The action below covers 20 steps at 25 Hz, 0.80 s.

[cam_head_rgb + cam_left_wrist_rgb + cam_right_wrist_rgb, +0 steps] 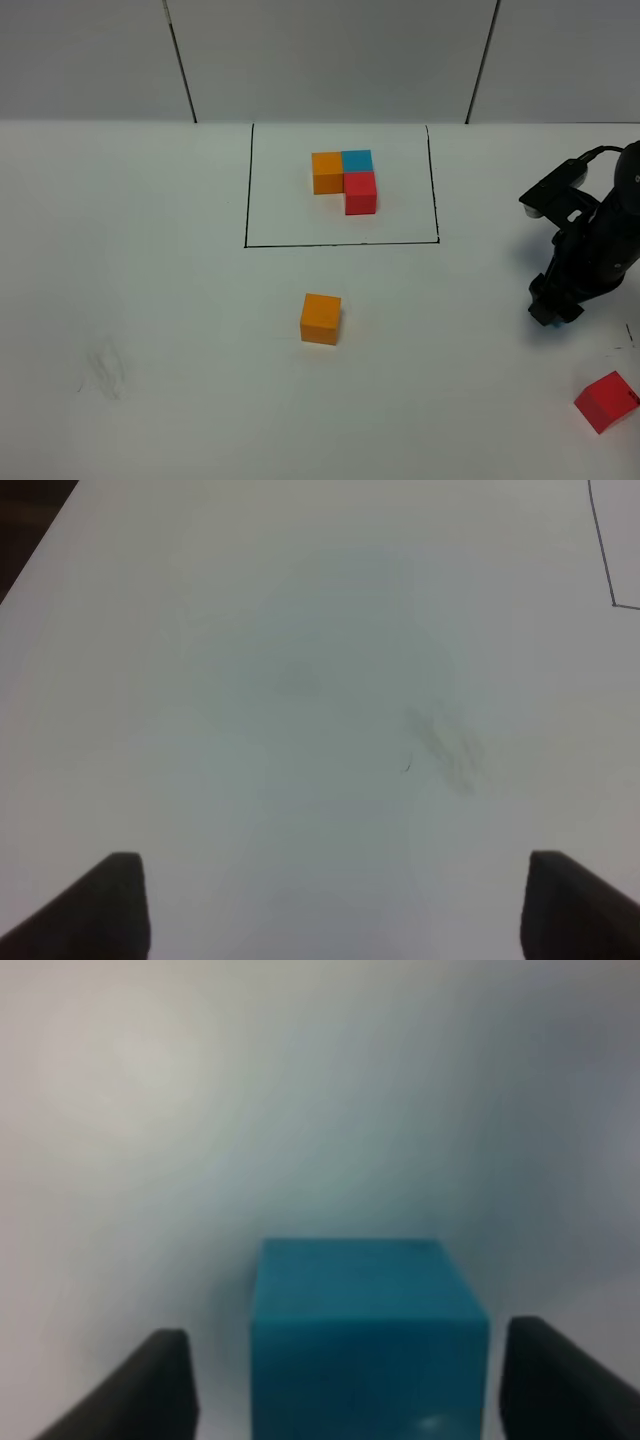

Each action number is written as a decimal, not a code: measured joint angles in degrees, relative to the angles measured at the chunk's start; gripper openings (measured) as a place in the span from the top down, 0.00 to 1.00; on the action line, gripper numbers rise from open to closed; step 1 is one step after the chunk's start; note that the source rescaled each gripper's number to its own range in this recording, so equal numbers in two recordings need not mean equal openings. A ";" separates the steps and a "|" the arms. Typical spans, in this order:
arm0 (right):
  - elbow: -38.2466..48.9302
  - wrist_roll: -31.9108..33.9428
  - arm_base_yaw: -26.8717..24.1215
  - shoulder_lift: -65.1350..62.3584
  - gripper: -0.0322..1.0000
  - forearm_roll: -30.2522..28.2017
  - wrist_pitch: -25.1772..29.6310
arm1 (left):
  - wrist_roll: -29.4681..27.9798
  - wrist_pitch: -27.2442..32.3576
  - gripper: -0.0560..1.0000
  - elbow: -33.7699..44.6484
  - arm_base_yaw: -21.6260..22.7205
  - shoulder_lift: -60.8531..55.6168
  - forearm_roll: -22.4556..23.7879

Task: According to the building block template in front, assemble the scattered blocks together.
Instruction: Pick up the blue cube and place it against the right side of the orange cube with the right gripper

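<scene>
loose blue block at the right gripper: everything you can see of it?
The loose blue block is a plain teal cube, matte, crisp-edged, no marks visible. It sits flat on the white table, right of the drawn frame. The right gripper straddles it, its dark fingers either side with a gap showing, so only the table seems to touch it. The high view shows just a sliver.
</scene>
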 joint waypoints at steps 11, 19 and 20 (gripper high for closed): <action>0.00 -0.51 1.65 -0.97 0.73 -1.98 0.92 | 0.00 0.00 0.33 0.00 0.00 0.00 0.00; -3.48 -10.42 11.37 -5.13 0.73 -3.45 6.44 | 0.00 0.00 0.33 0.00 0.00 0.00 0.00; -3.99 -11.63 12.75 -5.01 0.73 -3.33 7.01 | 0.00 0.00 0.33 0.00 0.00 0.00 0.00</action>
